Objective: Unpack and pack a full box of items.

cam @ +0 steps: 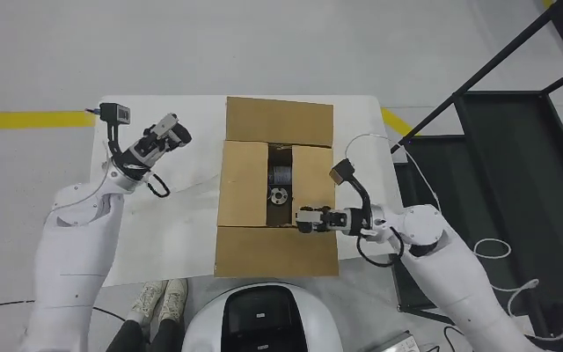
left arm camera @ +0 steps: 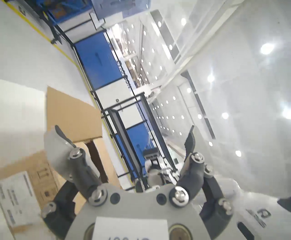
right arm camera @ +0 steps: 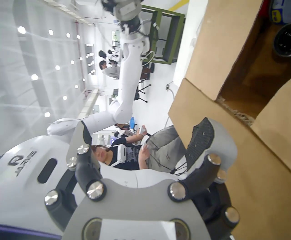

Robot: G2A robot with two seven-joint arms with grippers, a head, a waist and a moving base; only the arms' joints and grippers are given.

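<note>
White table (cam: 176, 238) is carrying everything here, and the brown cardboard box (cam: 244, 185) is sitting at its middle, just in front of the robot. The box is lying partly open: its far flap (cam: 280, 119) and near flap (cam: 277, 253) are folded out flat, while the two side flaps (cam: 313, 176) are lying inward over the top, leaving a narrow gap between them. A white label (left arm camera: 18, 200) is showing on the box's outer wall in the left wrist view.

The left gripper (cam: 180, 132) is hanging above the bare table to the left of the box, level with its far flap and apart from the cardboard. Its fingers (left arm camera: 55, 145) are standing wide apart and holding nothing. The right gripper (cam: 302, 220) is hovering by the near end of the gap, where the right side flap is meeting the near flap. Its jaws are also spread wide with nothing between them. One ribbed pad (right arm camera: 200, 141) is showing against the flap's edge, though whether it is touching the cardboard cannot be told.

Down in the gap, a dark ribbed cylinder (cam: 280, 175) is lying beside a dark round item (cam: 279, 197). A small blue and yellow thing (right arm camera: 278, 13) is peeking out just past the round item.
</note>
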